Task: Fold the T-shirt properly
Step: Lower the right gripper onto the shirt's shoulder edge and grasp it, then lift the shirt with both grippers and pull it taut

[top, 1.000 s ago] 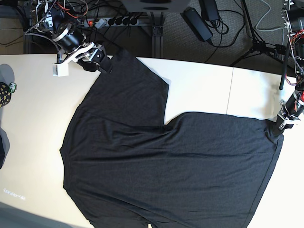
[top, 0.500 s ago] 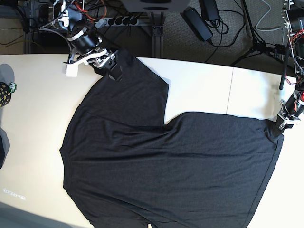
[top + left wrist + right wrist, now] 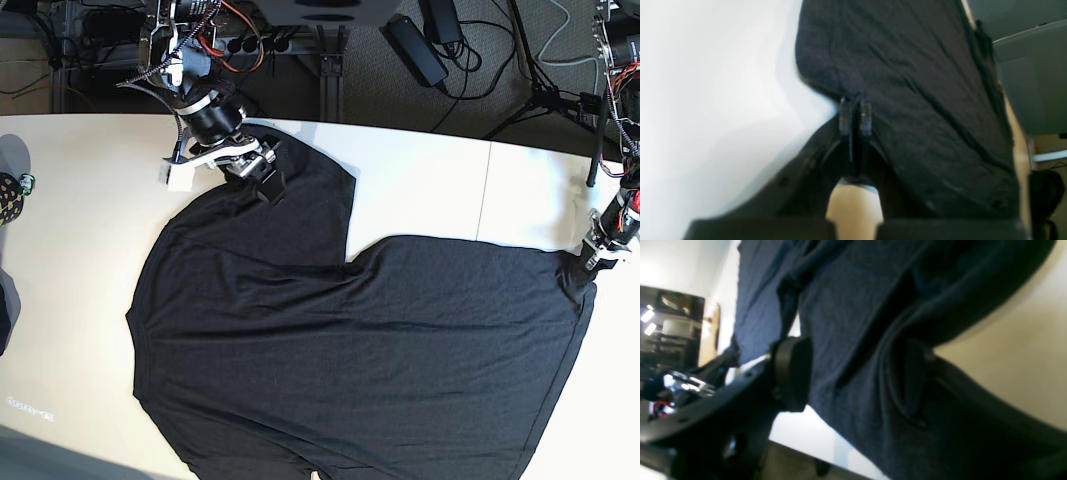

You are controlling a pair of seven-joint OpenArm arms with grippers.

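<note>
- My left arm reaches in low at the base view's right edge, wrist angled down toward the counter (image 3: 90, 230).
- My left gripper (image 3: 855, 115) has its fingers (image 3: 845, 116) pressed together, a corner of the T-shirt (image 3: 380, 350) pinched between the tips.
- My right arm comes in from the far side at the base view's upper left, forearm sloping down.
- My right gripper (image 3: 262, 168) has fabric between its open fingers (image 3: 791, 373); they are not yet clamped.
</note>
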